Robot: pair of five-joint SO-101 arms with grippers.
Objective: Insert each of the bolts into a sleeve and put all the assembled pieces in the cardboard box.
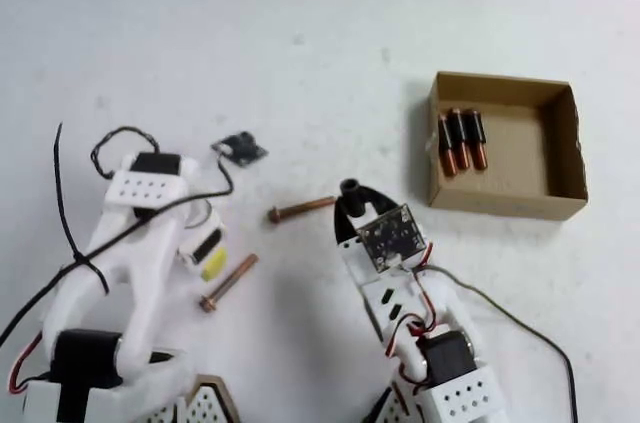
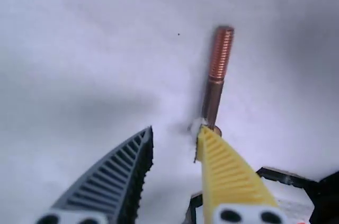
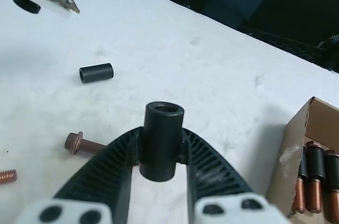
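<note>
Surface: a white table (image 1: pixel 300 43) carried everything, with a dark room behind it.
Left gripper (image 2: pixel 176 131): it stood partly open and held nothing. Its yellow fingertip (image 2: pixel 204 134) sat at the head of the first bolt (image 2: pixel 214 75), which lay flat outside the gap.
Risk on the left: closing from there would probably catch air, or nudge the bolt so it rolled off.
Loose sleeve (image 3: pixel 96 72): it lay on its side, apart from both arms.
Second bolt (image 1: pixel 300 209): it lay flat between the arms.
Right gripper (image 3: pixel 161 139): it was clamped on the held sleeve (image 3: pixel 164 118), upright with its bore facing up.
Risk on the right: the round sleeve could twist in the fingers if a bolt went in crooked.
Cardboard box (image 1: pixel 505 83): it sat far right with three assembled pieces (image 1: pixel 461 140) inside.
</note>
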